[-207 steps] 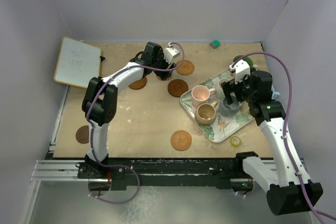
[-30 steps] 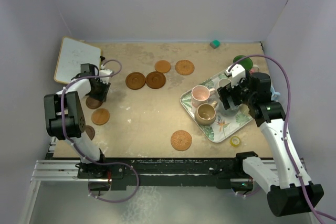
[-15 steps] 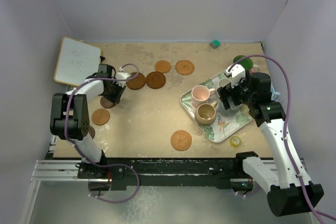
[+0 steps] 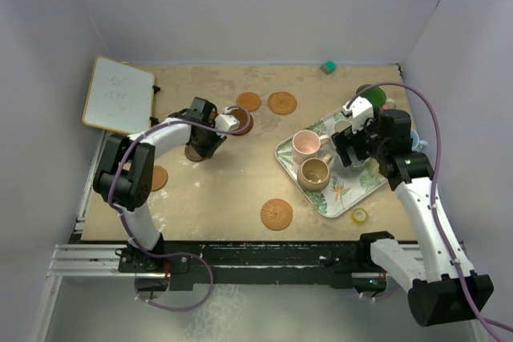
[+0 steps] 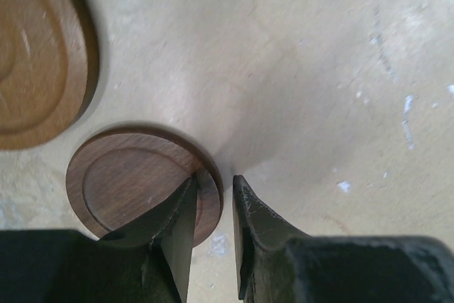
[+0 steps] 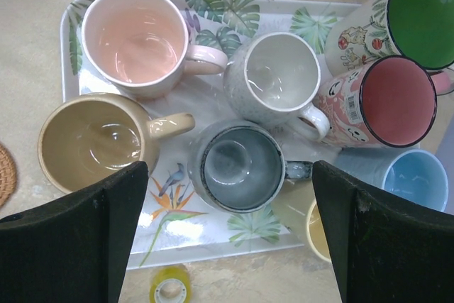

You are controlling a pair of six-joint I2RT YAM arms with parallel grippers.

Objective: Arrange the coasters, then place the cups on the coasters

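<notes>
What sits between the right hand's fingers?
The slate mug, standing on the tray, centred under the open right hand; shows in the right wrist view.

High rear overhead view; wrist views close, downward; tray (image 4: 341,191) in overhead and right

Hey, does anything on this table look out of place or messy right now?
Nothing looks spilled or broken. The whiteboard lies askew at the far left, and a yellow tape roll sits by the tray; both look like stray items.
</notes>
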